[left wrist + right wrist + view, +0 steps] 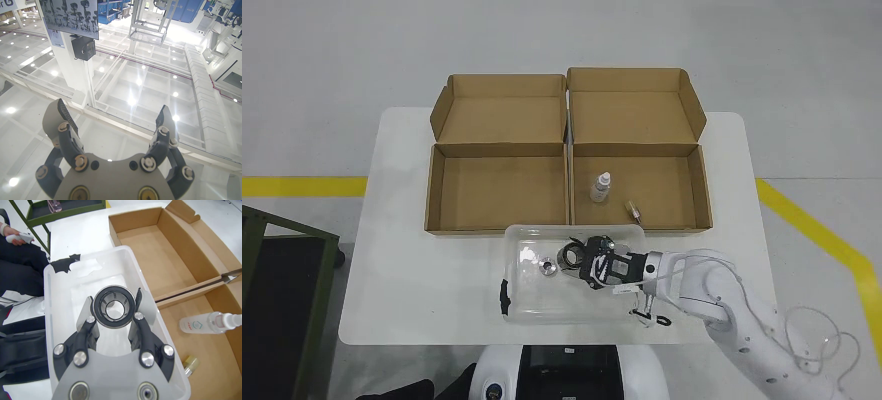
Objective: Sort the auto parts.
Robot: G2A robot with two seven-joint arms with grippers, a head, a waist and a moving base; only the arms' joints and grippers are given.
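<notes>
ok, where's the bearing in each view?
Top: bearing held by the right gripper, within the outline of the clear bin, toward its box-side edge.
Left wrist: aimed up at the ceiling, away from the table.
Right wrist: bearing at mid-frame, clamped in the right gripper, bin beneath.
Shared landmark: the bin, in the top and right wrist views.

Your white table [402, 250] sits on grey floor [322, 60]. Yellow line [302, 186] flanks it, green rack [282, 300] on the left, ceiling spotlights [139, 81] overhead.
</notes>
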